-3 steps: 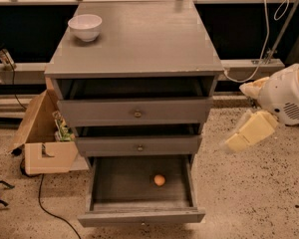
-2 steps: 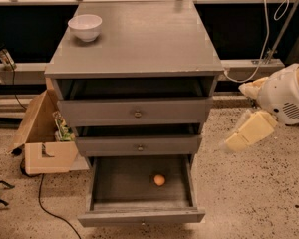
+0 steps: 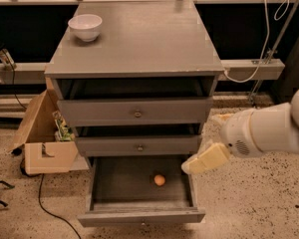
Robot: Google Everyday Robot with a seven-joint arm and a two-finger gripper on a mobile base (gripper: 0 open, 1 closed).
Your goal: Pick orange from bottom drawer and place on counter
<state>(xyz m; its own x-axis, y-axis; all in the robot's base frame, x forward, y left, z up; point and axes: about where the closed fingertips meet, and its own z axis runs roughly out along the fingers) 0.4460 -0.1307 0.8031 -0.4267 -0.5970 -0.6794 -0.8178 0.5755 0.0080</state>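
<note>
Orange [image 3: 160, 179] lies on the dark floor of the open bottom drawer [image 3: 139, 216], a little right of its middle and about halfway between front and back, touching no wall.

At far left a cardboard box [image 3: 45, 143] stands on the ground beside the cabinet, well apart from the path. A white bowl [image 3: 85, 26] sits near the back left corner of the surface [image 3: 139, 44]; the middle, front and right of that top are bare wood.

The two upper drawers [image 3: 134, 112] are each pulled out a little, so their fronts overhang the back part of the bottom drawer.

The hand [image 3: 199, 162] hovers at the drawer's right wall, just above the rim, pointing down and to the left; it is wide open. It holds nothing. The white arm [image 3: 264, 131] reaches in from the right.

From the hand the orange lies to the left and lower, near but apart. Being round, it has no long axis to line up with.

The likely next move is over the right wall and down to the floor. Room is open above the orange and toward the drawer front; the middle drawer's front and the right wall are the edges to clear, both going in and lifting out toward the surface.
</note>
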